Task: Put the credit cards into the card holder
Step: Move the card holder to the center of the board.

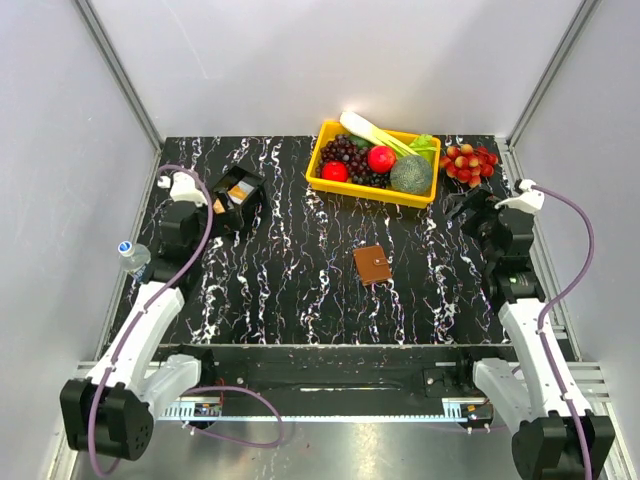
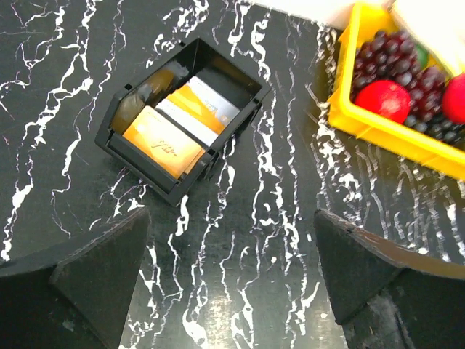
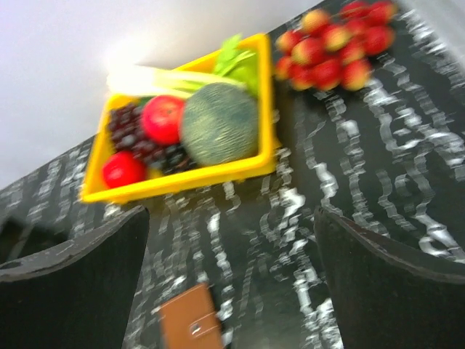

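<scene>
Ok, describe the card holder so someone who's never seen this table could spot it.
Find the yellow tray of fruit at the back of the table. In front of it, alone near the table's middle, lies the card holder. It is small, flat and brown with a snap tab, unlike the black open box.

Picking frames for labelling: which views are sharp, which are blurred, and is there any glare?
Top external: sharp, evenly lit, no strong glare. Left wrist: sharp on the credit cards in the black box. Right wrist: blurred throughout, card holder and yellow tray smeared.
</scene>
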Controlling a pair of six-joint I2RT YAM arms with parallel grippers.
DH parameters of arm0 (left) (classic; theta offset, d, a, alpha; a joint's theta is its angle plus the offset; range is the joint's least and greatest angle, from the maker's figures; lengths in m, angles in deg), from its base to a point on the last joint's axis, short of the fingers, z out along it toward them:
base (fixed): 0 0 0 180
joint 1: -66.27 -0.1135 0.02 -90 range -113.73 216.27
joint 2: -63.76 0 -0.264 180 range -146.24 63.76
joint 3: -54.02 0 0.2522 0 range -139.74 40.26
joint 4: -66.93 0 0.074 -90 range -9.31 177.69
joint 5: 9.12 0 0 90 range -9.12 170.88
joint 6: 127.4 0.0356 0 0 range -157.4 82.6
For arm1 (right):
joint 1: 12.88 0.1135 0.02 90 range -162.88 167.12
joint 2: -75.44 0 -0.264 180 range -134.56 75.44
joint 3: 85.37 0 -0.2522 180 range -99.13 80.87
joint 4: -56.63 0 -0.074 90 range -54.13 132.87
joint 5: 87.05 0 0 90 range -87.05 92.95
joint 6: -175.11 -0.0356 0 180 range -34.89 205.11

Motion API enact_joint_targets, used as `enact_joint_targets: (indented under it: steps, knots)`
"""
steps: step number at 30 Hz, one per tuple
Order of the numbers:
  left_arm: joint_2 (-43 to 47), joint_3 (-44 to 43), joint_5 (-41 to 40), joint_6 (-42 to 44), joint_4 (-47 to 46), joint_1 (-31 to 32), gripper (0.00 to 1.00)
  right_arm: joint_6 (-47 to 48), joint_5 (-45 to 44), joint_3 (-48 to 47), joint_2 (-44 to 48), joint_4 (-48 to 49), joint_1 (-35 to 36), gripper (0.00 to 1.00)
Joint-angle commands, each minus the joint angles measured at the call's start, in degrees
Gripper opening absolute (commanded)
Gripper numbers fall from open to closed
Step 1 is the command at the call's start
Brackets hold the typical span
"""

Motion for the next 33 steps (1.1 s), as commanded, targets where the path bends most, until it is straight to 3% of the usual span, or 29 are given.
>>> enact_joint_targets:
  steps: [1, 4, 7, 10, 16, 20, 25, 33]
  knots:
    - [5.73, -2.89, -0.53, -8.89, 1.17, -0.14, 0.99, -12.05, 18.69, -2.67, 1.99, -10.06, 0.00, 0.99]
    - [6.18, -3.59, 9.01, -8.74, 1.79, -0.58, 0.99, -13.21, 28.80, 3.49, 3.58, -2.42, 0.09, 0.99]
    - [4.08, -5.78, 9.58, -10.05, 3.99, -0.58, 0.99, -10.77, 35.67, 0.97, -0.96, -6.78, 0.17, 1.00]
    - [0.83, -7.54, 9.93, -8.57, 5.12, -0.76, 0.99, -5.67, 37.44, -2.99, -6.42, -14.69, 0.52, 1.00]
    - [-9.19, -15.36, 10.63, -3.91, 7.24, -0.58, 0.99, -3.45, 38.58, -2.04, -7.23, -15.95, 2.01, 0.99]
    - [-14.29, -16.16, 11.69, -1.01, 6.55, -0.14, 0.99, -3.55, 36.57, -3.08, -11.25, -17.08, 6.05, 0.89]
    - [-21.85, -19.41, 13.35, -0.03, 8.55, -0.05, 0.99, -4.33, 29.56, -4.58, -18.55, -17.61, 13.09, 0.85]
    - [-17.04, -12.56, 9.50, -1.44, 5.31, 9.86, 0.99, -3.28, 21.11, -11.08, -35.32, -20.16, 17.13, 0.83]
